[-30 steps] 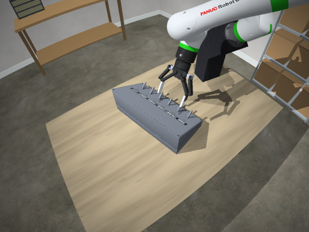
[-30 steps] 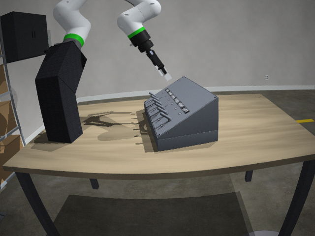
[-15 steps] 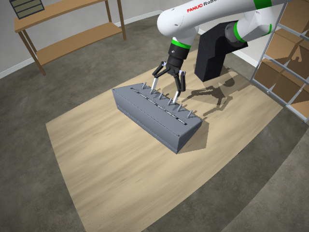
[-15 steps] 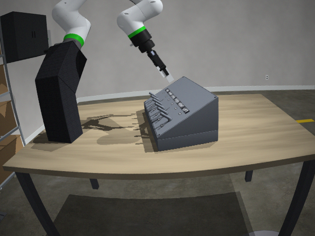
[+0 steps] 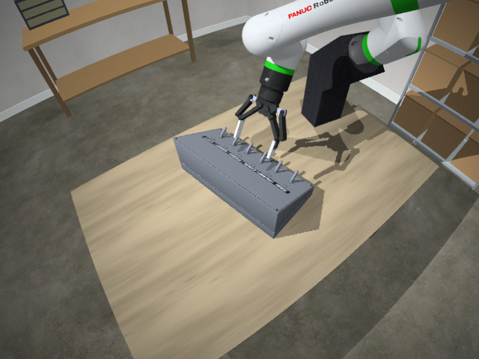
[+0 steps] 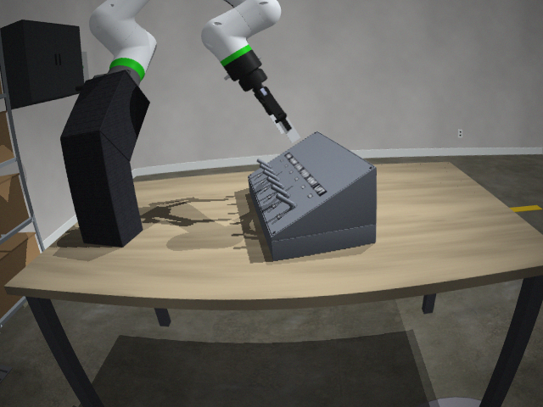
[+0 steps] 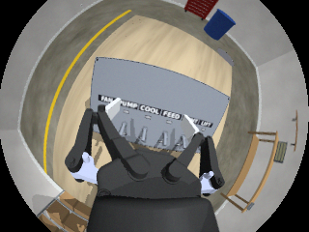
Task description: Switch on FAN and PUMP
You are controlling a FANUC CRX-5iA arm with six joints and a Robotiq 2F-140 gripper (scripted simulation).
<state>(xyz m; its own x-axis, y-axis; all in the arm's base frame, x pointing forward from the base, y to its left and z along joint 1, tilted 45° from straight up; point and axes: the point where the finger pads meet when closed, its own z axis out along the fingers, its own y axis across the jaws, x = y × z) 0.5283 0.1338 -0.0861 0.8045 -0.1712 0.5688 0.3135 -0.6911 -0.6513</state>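
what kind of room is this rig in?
Probably a workshop or storeroom: concrete floor, a metal rack with cardboard boxes, a wooden shelf unit by the wall. The arm works over a console on a wooden table.

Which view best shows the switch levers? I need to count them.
The top view: six levers stand apart along the console. Exterior view stacks them in overlap; the wrist view blurs them behind the open gripper.

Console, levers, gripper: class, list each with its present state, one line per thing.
Console: upright on the table, sloped panel facing the arm.
Toggle levers: six in a row, all sticking out; on or off cannot be read.
Gripper: open wide, empty, fingertips low over the lever row.
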